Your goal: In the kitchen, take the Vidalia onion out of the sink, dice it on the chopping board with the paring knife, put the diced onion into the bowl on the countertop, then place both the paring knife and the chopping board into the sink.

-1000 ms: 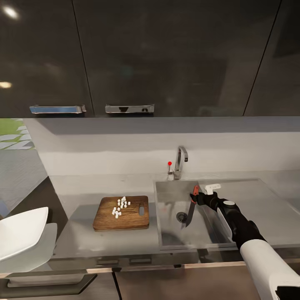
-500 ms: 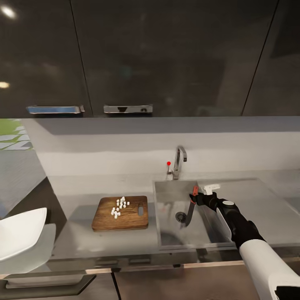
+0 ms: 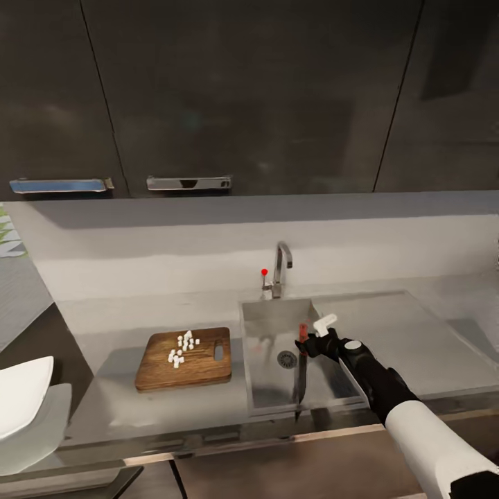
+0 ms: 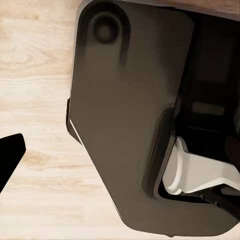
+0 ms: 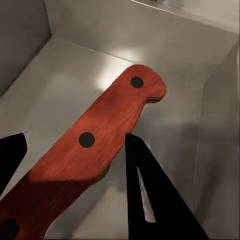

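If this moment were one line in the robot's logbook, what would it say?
step: knife to sink | right gripper: holding paring knife over sink | diced onion: on chopping board | bowl: without onion

Dark glossy wall cabinets (image 3: pixel 242 90) fill the upper part of the head view, with two chrome handles (image 3: pixel 188 183) along their lower edge and faint light reflections on the doors. Below runs a pale grey backsplash (image 3: pixel 208 249). The left wrist view shows a light wood-grain floor (image 4: pixel 35 75).
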